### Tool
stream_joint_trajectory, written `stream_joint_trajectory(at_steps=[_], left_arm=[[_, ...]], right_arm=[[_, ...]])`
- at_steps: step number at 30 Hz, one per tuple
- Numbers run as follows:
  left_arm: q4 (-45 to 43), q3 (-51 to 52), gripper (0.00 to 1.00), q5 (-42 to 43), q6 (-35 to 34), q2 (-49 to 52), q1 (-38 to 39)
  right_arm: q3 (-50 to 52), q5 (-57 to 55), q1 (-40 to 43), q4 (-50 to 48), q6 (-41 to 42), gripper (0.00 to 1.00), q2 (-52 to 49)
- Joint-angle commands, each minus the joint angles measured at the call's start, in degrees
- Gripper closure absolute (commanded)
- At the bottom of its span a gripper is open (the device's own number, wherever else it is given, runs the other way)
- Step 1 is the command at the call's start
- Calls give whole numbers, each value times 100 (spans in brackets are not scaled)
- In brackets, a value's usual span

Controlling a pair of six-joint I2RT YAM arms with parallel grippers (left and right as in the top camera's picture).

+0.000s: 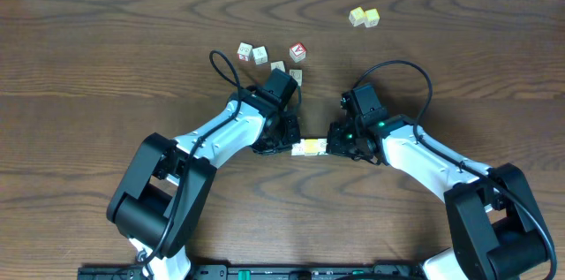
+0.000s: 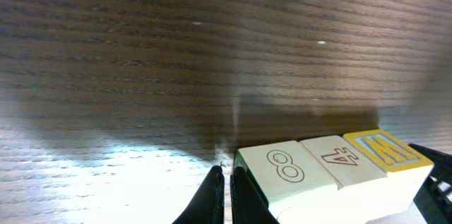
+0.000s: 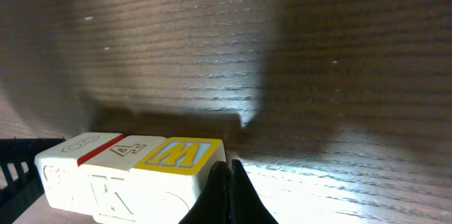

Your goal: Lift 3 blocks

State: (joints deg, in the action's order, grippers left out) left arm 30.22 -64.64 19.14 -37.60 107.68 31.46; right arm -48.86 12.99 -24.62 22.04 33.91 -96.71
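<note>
From overhead, the three blocks point(image 1: 311, 147) sat in a short row at the middle of the counter point(image 1: 88, 33). They were caught end to end between the left end effector point(image 1: 290, 146) and the right end effector point(image 1: 332, 145), each with its fingers pressed together and butted against one end of the row. Farther off lay a red-faced cube point(image 1: 298, 51) among a few other loose cubes point(image 1: 244, 50), and two pale-yellow cubes point(image 1: 357, 16) touched each other at the far right. In the left wrist view, the left end effector point(image 2: 226, 194) held its closed fingers against the 8 block point(image 2: 286, 171), with the 4 block point(image 2: 339, 159) and the yellow W block point(image 2: 385, 150) beyond it. In the right wrist view, the right end effector point(image 3: 227, 189), fingers together, met the W block point(image 3: 180, 155). I could not tell whether the row rested on the counter.
</note>
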Motion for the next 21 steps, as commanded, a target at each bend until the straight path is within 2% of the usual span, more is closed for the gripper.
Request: stream_joint_trajectory(at_steps=[1,11,17,21], left_arm=[[98,-197,93,-365,-37,26,50],[291,-199,93,-988,-17,13,42],[791,-203,93,-1281,-17,-605,-278],[1292,-203,92,-1453,118,-1912,-636]], right_arm=[[-11,-125,-87,35,-144,99,2],[-61,-710,-81,302,-317,99,4],[-737,-1067,66,1567,-341,99,140],[-1410,-1145,192,2933,-378,87,752]])
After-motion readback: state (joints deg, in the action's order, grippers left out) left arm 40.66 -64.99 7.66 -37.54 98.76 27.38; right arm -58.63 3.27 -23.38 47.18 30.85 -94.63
